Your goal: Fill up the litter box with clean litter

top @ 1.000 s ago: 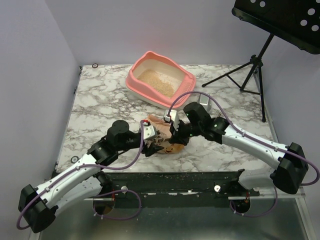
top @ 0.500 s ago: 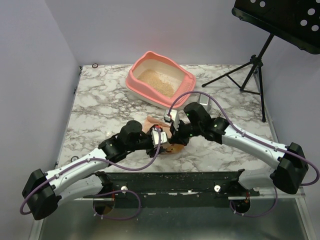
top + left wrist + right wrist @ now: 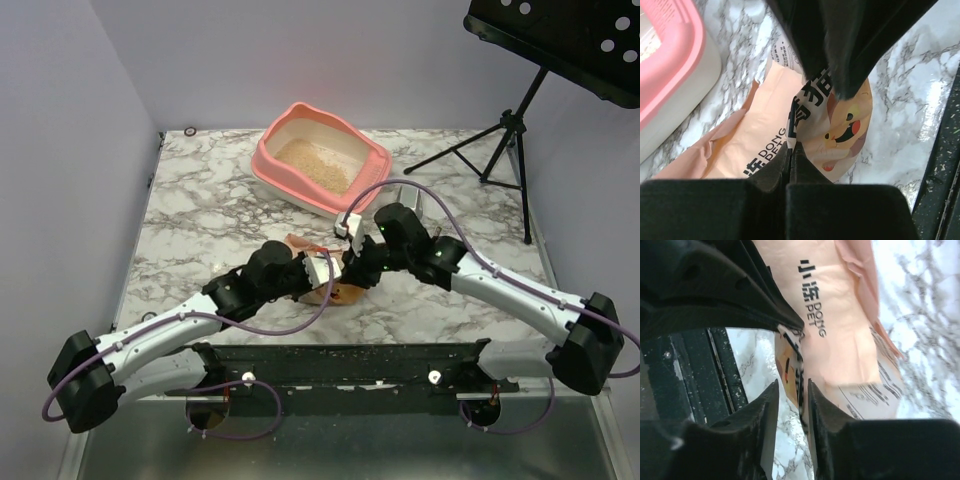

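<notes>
Although a layer of pale tan, sand-like clean litter [image 3: 315, 165] is already spread over the floor of the large salmon-pink plastic litter box [image 3: 290, 190], the cream inner wall is exposed well above it, so the fill is judged to be partial. More litter is to be poured before the task can be counted as done.

A peach-coloured printed bag [image 3: 760, 130], taken to be the litter supply, stands upright on the marble-patterned bench [image 3: 200, 210] between the two arms. How much litter it contains cannot be determined from any view.

The left hand [image 3: 790, 155] is fully closed, and an edge of the bag is pinched between its fingers. The fingers of the right hand [image 3: 790, 400] are held slightly apart, with a fold of the bag lying in the gap; it appears that no pressure is applied there, though the wrist view is too close for certainty.

The litter box stands toward the far side of the bench, well apart from both hands and beyond the bag. Its pink rim is seen at the upper left of the left wrist view.
</notes>
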You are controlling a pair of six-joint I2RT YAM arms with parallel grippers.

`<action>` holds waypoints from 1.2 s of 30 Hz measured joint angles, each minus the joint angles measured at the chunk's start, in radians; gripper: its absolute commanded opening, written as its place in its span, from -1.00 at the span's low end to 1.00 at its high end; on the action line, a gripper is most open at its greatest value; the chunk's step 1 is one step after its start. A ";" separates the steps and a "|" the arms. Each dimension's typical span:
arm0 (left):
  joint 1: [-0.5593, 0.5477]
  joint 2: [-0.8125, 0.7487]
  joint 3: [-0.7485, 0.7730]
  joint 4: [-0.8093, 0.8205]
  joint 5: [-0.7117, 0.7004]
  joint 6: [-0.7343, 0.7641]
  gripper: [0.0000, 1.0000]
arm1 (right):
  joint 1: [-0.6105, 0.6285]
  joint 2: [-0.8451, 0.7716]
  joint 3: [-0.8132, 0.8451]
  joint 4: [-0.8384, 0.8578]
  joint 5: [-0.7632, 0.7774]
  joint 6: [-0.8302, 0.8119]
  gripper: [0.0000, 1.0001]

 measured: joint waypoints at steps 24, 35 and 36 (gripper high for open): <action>-0.026 -0.154 -0.023 -0.137 -0.210 -0.069 -1.00 | 0.072 -0.255 0.012 -0.081 0.169 -0.529 -0.03; -0.026 -0.153 -0.023 -0.136 -0.227 -0.095 -1.00 | 0.098 -0.149 0.012 -0.072 0.169 -0.640 -0.03; -0.026 -0.153 -0.023 -0.136 -0.227 -0.097 -1.00 | 0.098 -0.148 0.012 -0.065 0.169 -0.646 -0.03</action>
